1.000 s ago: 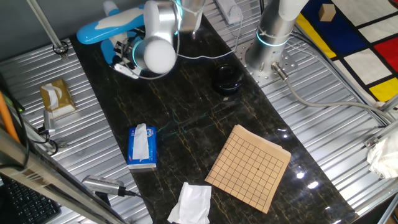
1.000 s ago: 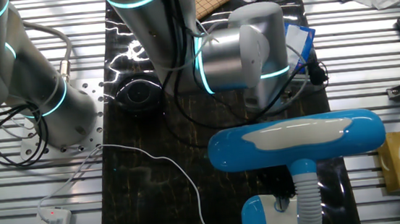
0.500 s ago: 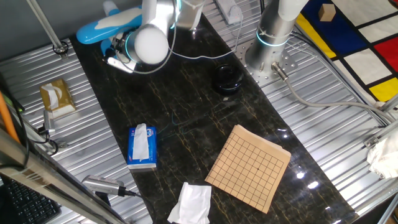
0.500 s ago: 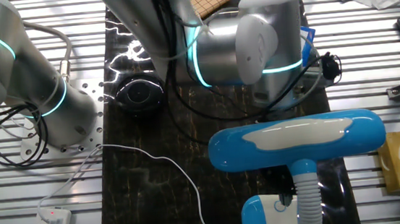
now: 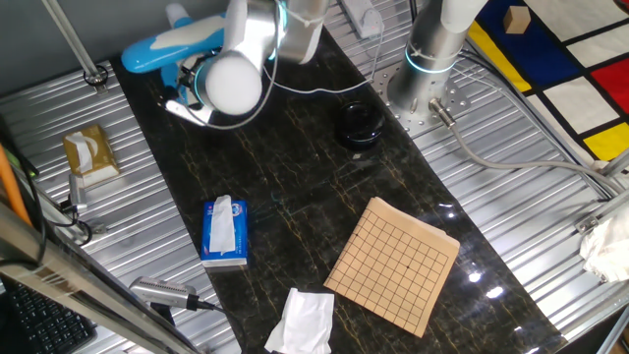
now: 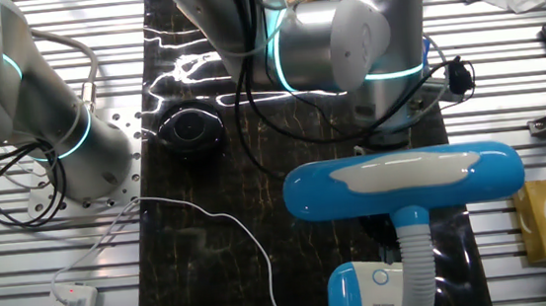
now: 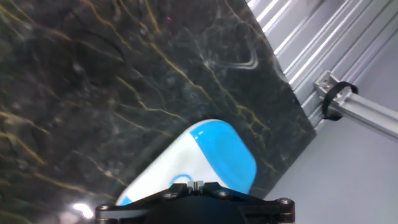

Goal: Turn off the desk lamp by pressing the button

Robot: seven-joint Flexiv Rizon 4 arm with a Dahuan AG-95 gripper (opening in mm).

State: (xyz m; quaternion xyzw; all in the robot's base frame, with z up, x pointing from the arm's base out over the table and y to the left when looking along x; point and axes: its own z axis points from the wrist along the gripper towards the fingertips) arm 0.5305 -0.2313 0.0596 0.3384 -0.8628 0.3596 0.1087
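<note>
- We see the glossy blue plastic desk lamp (image 6: 402, 179) standing at the dark marble table's (image 5: 295, 177) far end, its long oval head white-striped.
- The gripper (image 7: 196, 185), over the rounded base, is closed.

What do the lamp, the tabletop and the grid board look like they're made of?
Lamp: glossy light blue plastic, going by its smooth moulded head with soft highlights. Tabletop: polished dark stone, probably marble, with gold veins and reflections. Grid board: pale matte wood, likely, with a printed grid.
</note>
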